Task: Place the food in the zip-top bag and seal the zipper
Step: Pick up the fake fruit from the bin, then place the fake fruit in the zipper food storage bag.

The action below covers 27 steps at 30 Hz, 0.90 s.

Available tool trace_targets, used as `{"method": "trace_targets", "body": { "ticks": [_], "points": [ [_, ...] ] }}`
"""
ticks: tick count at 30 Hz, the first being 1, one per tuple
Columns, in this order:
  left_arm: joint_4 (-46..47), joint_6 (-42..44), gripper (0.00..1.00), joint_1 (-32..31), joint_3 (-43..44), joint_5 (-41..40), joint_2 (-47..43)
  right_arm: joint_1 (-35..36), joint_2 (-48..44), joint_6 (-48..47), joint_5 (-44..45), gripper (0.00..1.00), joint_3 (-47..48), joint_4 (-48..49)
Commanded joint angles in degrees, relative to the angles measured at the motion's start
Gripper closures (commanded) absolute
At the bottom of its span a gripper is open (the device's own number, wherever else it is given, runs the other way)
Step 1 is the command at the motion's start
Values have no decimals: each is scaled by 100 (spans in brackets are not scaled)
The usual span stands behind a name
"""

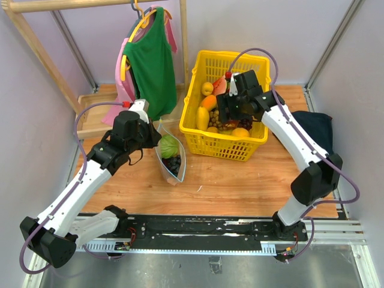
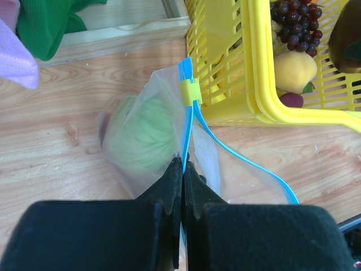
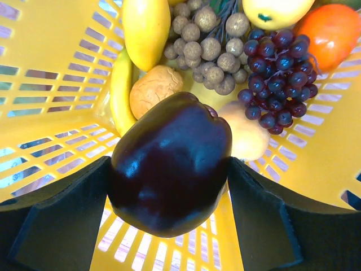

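Clear, crinkly plastic makes up the zip-top bag, which stands on the wooden counter just beside the left wall of the yellow basket. Its zipper is a thin light-blue strip. The two lips meet at a small yellow slider and spread apart nearer the camera, so the mouth gapes. Through the cloudy film show a green round cabbage and, from above, a dark bunch of grapes below it.

The left tool is clenched on one blue lip of the zipper, its black fingers pressed together. The right tool hangs inside the basket, grasping a glossy dark purple eggplant, with a black finger against each flank. Beneath it lie a banana, a purple grape cluster, brown round berries and an orange-red fruit.
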Motion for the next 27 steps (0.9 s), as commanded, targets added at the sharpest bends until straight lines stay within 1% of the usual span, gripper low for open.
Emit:
{"method": "trace_targets", "body": {
  "ticks": [1,6,10,13,22,27],
  "points": [
    [305,10,100,50,-19,91,-113,89,-515,138,177,51,-235,435],
    [315,16,100,50,-21,114,-113,274,-1125,129,84,53,-486,949],
    [323,17,100,50,-21,135,-100,630,-1494,-92,154,53,-603,1335],
    [322,17,99,58,-21,154,-96,993,-1712,-341,51,53,-708,1634],
    [333,9,100,68,-21,186,-101,2160,-1825,-1084,-526,52,-960,2337],
    [341,0,100,70,-30,228,-113,2562,-1752,-1233,-915,51,-1223,2751]
  ]
}}
